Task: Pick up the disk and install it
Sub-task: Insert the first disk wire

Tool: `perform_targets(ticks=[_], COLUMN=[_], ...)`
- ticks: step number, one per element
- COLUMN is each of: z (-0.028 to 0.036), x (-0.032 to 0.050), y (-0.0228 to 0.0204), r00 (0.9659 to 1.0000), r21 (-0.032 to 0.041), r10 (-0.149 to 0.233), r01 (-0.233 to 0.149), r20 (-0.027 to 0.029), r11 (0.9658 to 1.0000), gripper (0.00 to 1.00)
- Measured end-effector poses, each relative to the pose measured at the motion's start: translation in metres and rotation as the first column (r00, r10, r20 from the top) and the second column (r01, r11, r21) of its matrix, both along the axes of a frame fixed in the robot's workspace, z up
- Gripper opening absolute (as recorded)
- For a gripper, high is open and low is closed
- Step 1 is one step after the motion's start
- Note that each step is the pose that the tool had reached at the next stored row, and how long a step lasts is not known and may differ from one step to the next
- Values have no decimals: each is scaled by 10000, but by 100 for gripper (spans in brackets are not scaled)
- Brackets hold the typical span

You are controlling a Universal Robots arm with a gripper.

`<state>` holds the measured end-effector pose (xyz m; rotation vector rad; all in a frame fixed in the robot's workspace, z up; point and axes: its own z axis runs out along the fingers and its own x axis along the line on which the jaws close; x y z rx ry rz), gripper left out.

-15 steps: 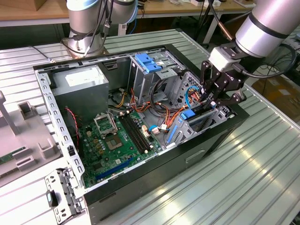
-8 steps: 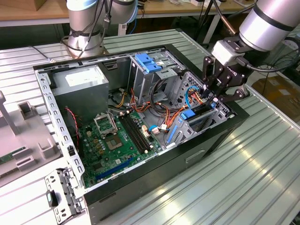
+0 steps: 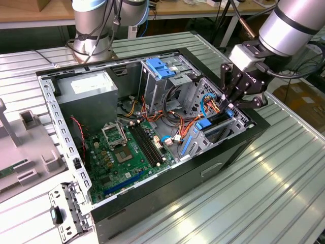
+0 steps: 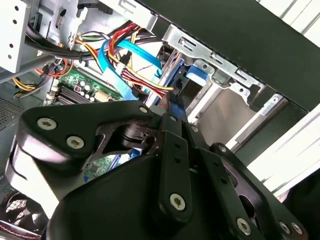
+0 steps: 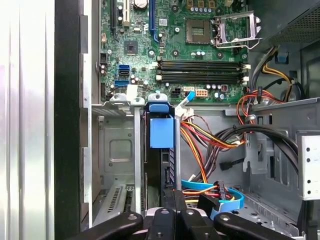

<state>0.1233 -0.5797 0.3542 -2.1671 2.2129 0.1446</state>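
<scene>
Exterior view: open computer case (image 3: 152,203) lying on its side on the ribbed metal desk (image 3: 284,193). Hand (image 3: 229,105) is down at the case's right end, over the drive cage (image 3: 213,137). The disk (image 3: 216,127) stands on edge in the cage slot, blue carrier around it, fingertips at its upper edge. Looks partly seated, not flush — can't confirm depth. Separate blue bracket (image 3: 160,68) sits on the far cage, untouched.

Second wrist view: hand (image 4: 167,107) linkages converge to a narrow tip, fingers pressed close together, apparently pinching the disk's edge; contact itself is hidden behind the linkage. Blue carrier part (image 4: 195,75) just beyond the tip, cable bundle (image 4: 125,55) beside it.

First wrist view: hand (image 5: 172,195) fingers nearly together on the thin dark edge of the disk (image 5: 162,132), blue carrier tab at its far end, between two metal rails. Motherboard (image 5: 175,45) beyond.

Handling judgement: rigid, moderately heavy, shock-sensitive. Plastic rails flex a bit. Grip the carrier's long edges, not the circuit face; keep it square to the rails or it'll jam.
</scene>
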Motion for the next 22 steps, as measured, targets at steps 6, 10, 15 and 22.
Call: perform_targets(ticks=[6, 10, 15, 22], z=[-42, -85, -100, -64], x=[51, 81, 85, 92], y=[0, 0, 0, 0], r00=[9999, 9998, 9998, 9998], r21=[1, -2, -1, 7], r10=[-1, 0, -1, 1], r01=[1, 0, 1, -1], r20=[-113, -195, -208, -208], r11=[10000, 10000, 10000, 10000], gripper=[11, 11, 11, 11])
